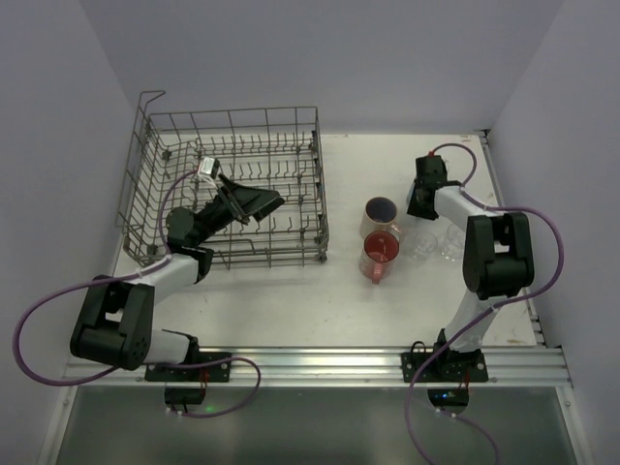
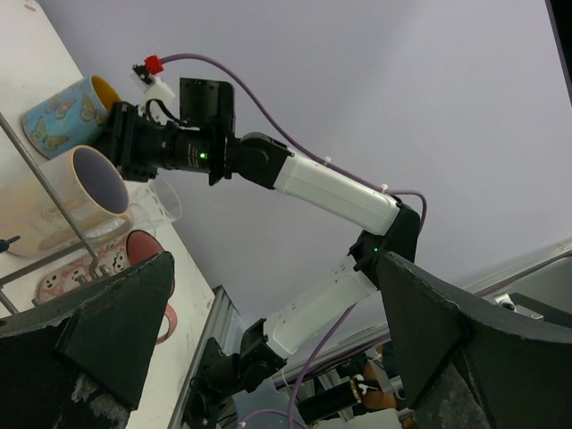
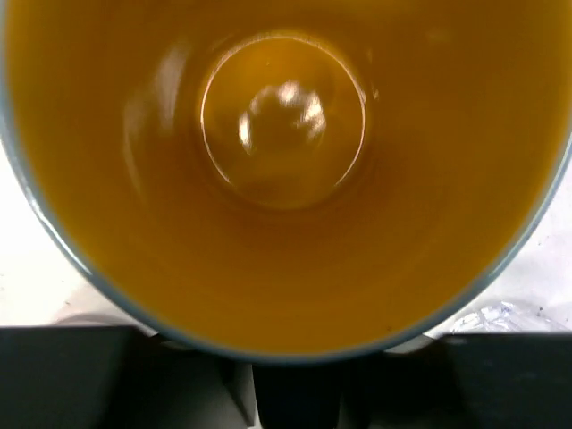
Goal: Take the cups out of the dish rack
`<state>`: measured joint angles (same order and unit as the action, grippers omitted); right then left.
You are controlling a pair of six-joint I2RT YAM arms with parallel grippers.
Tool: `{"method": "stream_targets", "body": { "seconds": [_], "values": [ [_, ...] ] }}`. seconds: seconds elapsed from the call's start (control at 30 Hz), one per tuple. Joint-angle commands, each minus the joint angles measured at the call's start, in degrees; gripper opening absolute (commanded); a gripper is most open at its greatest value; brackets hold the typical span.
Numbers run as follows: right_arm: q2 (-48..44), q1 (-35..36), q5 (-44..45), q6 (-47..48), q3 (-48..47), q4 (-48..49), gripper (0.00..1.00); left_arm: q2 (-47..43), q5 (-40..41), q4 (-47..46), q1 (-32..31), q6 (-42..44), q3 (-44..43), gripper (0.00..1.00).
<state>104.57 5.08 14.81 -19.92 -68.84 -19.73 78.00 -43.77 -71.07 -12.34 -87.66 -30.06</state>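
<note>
**Rack Looking Bare as Final Mug Is Reaching the Table**

The unloading is looking close to finished. In the overhead view the dish rack [image 1: 155, 184], a tall basket of grey wire with rows of upright prongs, is sitting at the left of the white table [image 1: 291, 300] and showing no cup among its prongs.

To the right of the rack, well apart from it, the unloaded cups are gathering in a loose cluster. A cream mug [image 1: 380, 213] with a dark interior is standing just behind a patterned red mug [image 1: 380, 254]. A clear tumbler [image 1: 422, 242] and a second tumbler [image 1: 451, 242] are standing beside them.

At the far side of that cluster, the right gripper [image 1: 422, 205] is bearing down on the rim of a blue butterfly mug [image 2: 55, 114]. The mug's glossy yellow inside is filling the right wrist view. The finger pads are lying out of sight there, so it is not possible to tell whether the jaws are clamping the rim or letting go of it. The mug is appearing to sit upright, at or just off the tabletop.

The left gripper [image 1: 263, 207] is hanging above the rack, its jaws spread wide and gripping nothing.

By this evidence, what is remaining is the full release of the blue mug and the clearing of both arms.
</note>
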Motion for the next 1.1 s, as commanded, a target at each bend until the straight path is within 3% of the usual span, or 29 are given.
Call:
{"method": "stream_targets", "body": {
  "seconds": [0.0, 0.23, 0.47, 0.77, 1.0, 1.07],
  "values": [
    [-2.62, 0.19, 2.42, -0.47, 1.25, -1.46, 0.34, -1.44, -0.97, -2.58, 0.03, -0.58, 0.80, 1.00],
    [-3.67, 0.46, 2.68, -0.56, 2.30, -1.54, 0.47, -3.20, -1.14, -1.44, 0.12, -0.23, 1.59, 1.00],
    [-9.12, 0.54, 1.80, -1.96, 4.59, -0.75, 0.52, -5.83, -1.58, 3.21, 0.03, 2.57, 0.80, 1.00],
    [-16.50, 0.54, 2.77, -3.01, 4.15, -2.86, 0.54, -11.02, -1.14, 19.19, 0.03, 13.91, -2.19, 1.00],
    [-28.09, 2.21, 5.93, -6.70, 6.69, -8.91, 0.56, -16.64, 0.96, 39.30, -0.05, 28.48, -5.00, 1.00],
    [-32.49, 4.05, 6.20, -7.49, 7.75, -10.06, 0.64, -17.87, 1.84, 43.63, -0.05, 31.22, -5.62, 1.00]
  ]
}}
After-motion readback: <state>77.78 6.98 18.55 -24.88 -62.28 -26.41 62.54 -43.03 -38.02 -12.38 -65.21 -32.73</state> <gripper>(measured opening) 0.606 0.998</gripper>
